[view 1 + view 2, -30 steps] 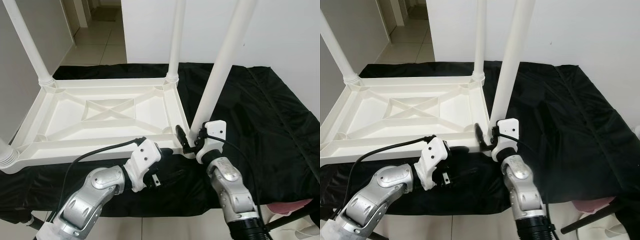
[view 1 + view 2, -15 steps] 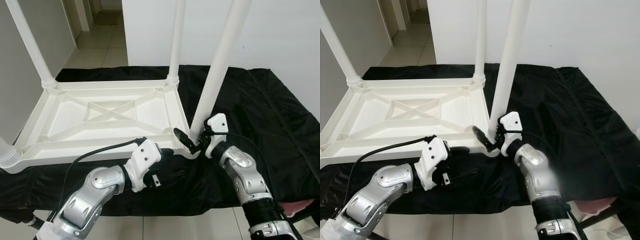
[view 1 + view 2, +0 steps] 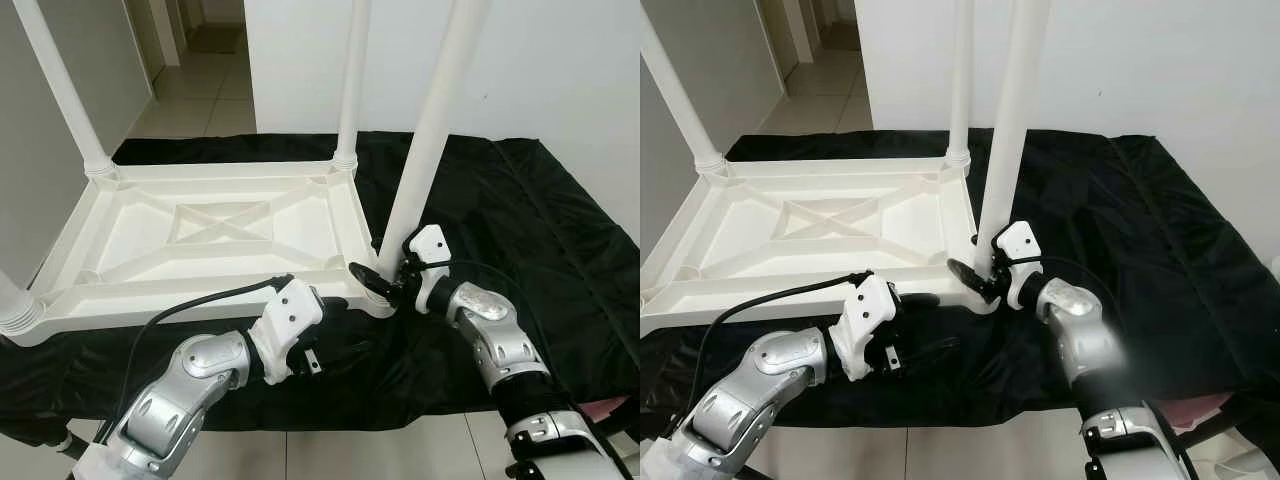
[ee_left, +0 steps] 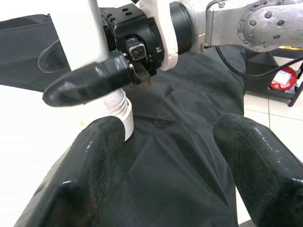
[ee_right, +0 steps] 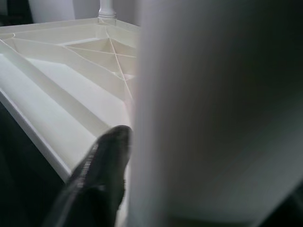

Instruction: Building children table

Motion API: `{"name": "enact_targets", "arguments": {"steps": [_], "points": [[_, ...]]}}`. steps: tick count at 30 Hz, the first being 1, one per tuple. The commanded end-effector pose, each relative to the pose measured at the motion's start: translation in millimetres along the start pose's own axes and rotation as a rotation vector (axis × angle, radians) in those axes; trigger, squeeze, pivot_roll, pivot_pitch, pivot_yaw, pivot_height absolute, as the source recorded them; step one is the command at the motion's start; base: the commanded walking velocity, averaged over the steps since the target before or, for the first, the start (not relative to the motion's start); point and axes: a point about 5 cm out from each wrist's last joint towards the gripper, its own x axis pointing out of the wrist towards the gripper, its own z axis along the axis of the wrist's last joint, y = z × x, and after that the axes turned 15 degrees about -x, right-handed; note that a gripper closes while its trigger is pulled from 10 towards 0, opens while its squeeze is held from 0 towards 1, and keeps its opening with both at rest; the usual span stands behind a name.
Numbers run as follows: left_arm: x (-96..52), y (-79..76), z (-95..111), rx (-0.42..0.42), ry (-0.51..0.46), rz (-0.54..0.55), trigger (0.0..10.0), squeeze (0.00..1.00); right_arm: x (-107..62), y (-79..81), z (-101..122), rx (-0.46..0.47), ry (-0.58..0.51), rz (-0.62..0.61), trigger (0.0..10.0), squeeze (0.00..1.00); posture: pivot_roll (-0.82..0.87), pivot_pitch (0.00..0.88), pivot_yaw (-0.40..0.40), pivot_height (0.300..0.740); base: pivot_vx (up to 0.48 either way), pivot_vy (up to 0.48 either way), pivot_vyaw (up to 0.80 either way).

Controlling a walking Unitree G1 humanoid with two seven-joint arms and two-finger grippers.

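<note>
Children's table (image 3: 210, 225) is lying upside down on a black cloth (image 3: 520, 220), legs pointing up for fitting. Right hand (image 3: 385, 285) is gripping the near-right leg (image 3: 425, 140) just above its corner socket, likely seating it. Left hand (image 3: 330, 330), fingers spread and empty, is hovering beside that same corner, probably bracing.

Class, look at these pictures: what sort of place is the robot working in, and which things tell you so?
Probably a room in a home: a tiled floor runs into a hallway, walls are plain white, and an upturned white plastic children's table lies on a black cloth.
</note>
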Motion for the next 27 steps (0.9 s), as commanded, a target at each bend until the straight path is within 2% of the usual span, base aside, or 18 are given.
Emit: {"name": "enact_targets", "arguments": {"steps": [1, 8, 9, 11, 12, 15, 19, 21, 23, 26, 27], "points": [[-0.7, 1.8, 0.3, 0.016, 0.008, -0.006, 10.0, 0.00, 4.5, 6.4, -3.2, -0.011, 0.010, 0.067, 0.0, 0.00, 0.00, 0.010, 0.022, 0.740, 0.000, 0.000, 0.00], [-0.8, 1.8, -0.2, 0.017, 0.010, -0.006, 10.0, 0.00, -1.1, 4.7, -10.3, 0.001, 0.026, 0.080, 0.0, 0.00, -0.01, 0.000, 0.021, 0.740, 0.000, 0.000, 0.00], [-0.9, 1.7, -0.4, 0.017, 0.010, -0.006, 10.0, 0.00, -2.2, 4.6, -11.2, 0.003, 0.028, 0.079, 4.8, 0.00, -0.01, 0.000, 0.021, 0.740, 0.000, 0.000, 0.00], [-0.9, 1.7, -0.4, 0.017, 0.010, -0.006, 10.0, 0.00, -2.2, 4.6, -11.2, 0.003, 0.028, 0.079, 4.8, 0.00, -0.01, 0.000, 0.021, 0.740, 0.000, 0.000, 0.00], [-0.5, 1.1, -0.6, 0.016, 0.010, -0.009, 10.0, 0.00, -3.6, 4.0, -12.0, 0.012, 0.029, 0.068, 10.0, 0.00, -0.01, 0.001, 0.021, 0.740, 0.000, 0.000, 0.00], [-0.2, 0.5, -0.7, 0.016, 0.010, -0.012, 10.0, 0.00, -4.5, 3.0, -11.7, 0.038, 0.031, 0.038, 10.0, 0.00, -0.01, 0.001, 0.017, 0.740, 0.000, 0.000, 0.00], [1.0, -0.9, -1.6, 0.012, 0.011, -0.022, 10.0, 0.00, -5.9, 4.8, -10.6, 0.059, 0.083, -0.109, 10.0, 0.00, -0.03, 0.003, 0.015, 0.740, 0.000, 0.000, 0.00], [1.0, -0.9, -1.6, 0.012, 0.011, -0.022, 10.0, 0.00, -5.9, 4.8, -10.6, 0.059, 0.083, -0.109, 10.0, 0.00, -0.03, 0.003, 0.015, 0.740, 0.000, 0.000, 0.00], [1.8, -1.9, -2.8, 0.010, 0.012, -0.026, 10.0, 0.00, -6.5, 12.1, -8.3, 0.073, 0.089, -0.167, 10.0, 0.00, -0.03, 0.006, 0.015, 0.740, 0.000, 0.000, 0.00], [1.8, -1.9, -2.8, 0.010, 0.012, -0.026, 10.0, 0.00, -6.5, 12.1, -8.3, 0.073, 0.089, -0.167, 10.0, 0.00, -0.03, 0.006, 0.015, 0.740, 0.000, 0.000, 0.00], [1.8, -2.7, -3.5, 0.009, 0.013, -0.029, 10.0, 0.00, -6.6, 18.2, -7.0, 0.082, 0.088, -0.198, 10.0, 0.00, -0.03, 0.008, 0.015, 0.740, 0.000, 0.000, 0.00]]}}
